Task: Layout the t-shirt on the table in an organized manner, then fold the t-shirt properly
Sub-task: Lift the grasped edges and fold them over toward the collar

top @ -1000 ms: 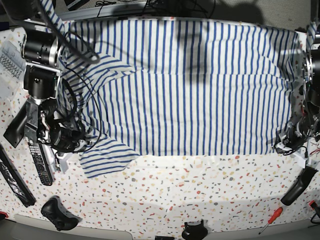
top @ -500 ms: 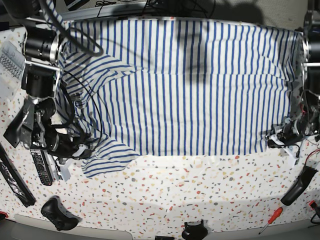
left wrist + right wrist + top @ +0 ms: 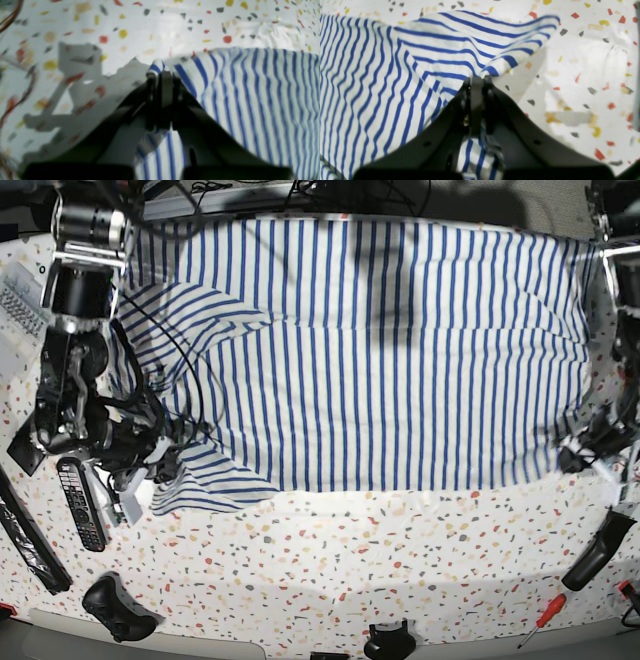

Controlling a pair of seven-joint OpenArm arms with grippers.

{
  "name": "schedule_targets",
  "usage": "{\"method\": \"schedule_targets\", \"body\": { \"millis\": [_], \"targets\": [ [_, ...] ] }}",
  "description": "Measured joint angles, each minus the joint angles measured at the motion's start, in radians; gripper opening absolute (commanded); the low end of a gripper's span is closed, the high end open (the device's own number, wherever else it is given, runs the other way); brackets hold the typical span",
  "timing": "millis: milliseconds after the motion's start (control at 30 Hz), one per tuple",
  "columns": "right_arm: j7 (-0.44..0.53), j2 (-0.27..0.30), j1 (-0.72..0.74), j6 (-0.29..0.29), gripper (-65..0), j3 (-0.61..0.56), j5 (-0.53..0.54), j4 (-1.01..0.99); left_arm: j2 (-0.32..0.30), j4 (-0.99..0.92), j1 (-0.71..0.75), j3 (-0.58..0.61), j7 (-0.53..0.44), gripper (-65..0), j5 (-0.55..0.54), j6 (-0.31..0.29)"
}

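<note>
The white t-shirt with blue stripes (image 3: 380,350) lies spread across the far half of the speckled table (image 3: 350,550). My left gripper (image 3: 575,452), at the base view's right, is shut on the shirt's near hem corner. In the left wrist view the black fingers (image 3: 166,85) pinch a fold of the striped cloth (image 3: 250,100) just over the table (image 3: 125,25). My right gripper (image 3: 165,460), at that view's left, is shut on the near sleeve. The right wrist view shows that gripper (image 3: 476,81) clamping bunched t-shirt fabric (image 3: 382,75), with the sleeve fanning out beyond it above the table (image 3: 582,75).
A remote control (image 3: 78,505) and a long black strip (image 3: 25,535) lie near the left edge. A black game controller (image 3: 115,605) sits at the front left. A red screwdriver (image 3: 540,620) and a black handle-like object (image 3: 595,552) lie at the front right.
The left gripper lifted the hem corner higher above the table. The right gripper shifted slightly up and left with the sleeve. Both stayed shut.
</note>
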Motion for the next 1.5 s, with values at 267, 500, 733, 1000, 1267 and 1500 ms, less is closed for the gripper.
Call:
{"method": "schedule_targets", "body": {
  "millis": [267, 500, 733, 1000, 1267, 1500],
  "targets": [
    [-0.070, 0.000, -0.097, 0.001, -65.0, 0.142, 0.103, 0.199, 0.000, 0.222, 0.206, -0.100, 0.032, -65.0, -0.106, -0.076],
    [-0.161, -0.002, -0.100, 0.001, -65.0, 0.249, 0.244, 0.219, 0.000, 0.379, 0.298, -0.159, 0.063, -65.0, -0.107, -0.075],
    [-0.195, 0.001, -0.151, 0.001, -65.0, 0.253, 0.286, 0.219, 0.000, 0.477, 0.359, -0.218, 0.113, -65.0, -0.108, -0.078],
    [-0.198, 0.026, -0.266, 0.000, -65.0, 0.264, 0.274, 0.219, 0.000, 0.516, 0.461, -0.268, 0.166, -65.0, -0.243, -0.079],
    [-0.194, 0.026, -0.341, 0.001, -65.0, 0.344, 0.277, 0.219, 0.042, 0.519, 0.557, -0.272, 0.188, -65.0, -0.262, -0.105],
    [-0.190, 0.024, -0.349, 0.000, -65.0, 0.343, 0.277, 0.219, 0.115, 0.519, 0.562, -0.272, 0.170, -65.0, -0.259, -0.106]
  ]
}}
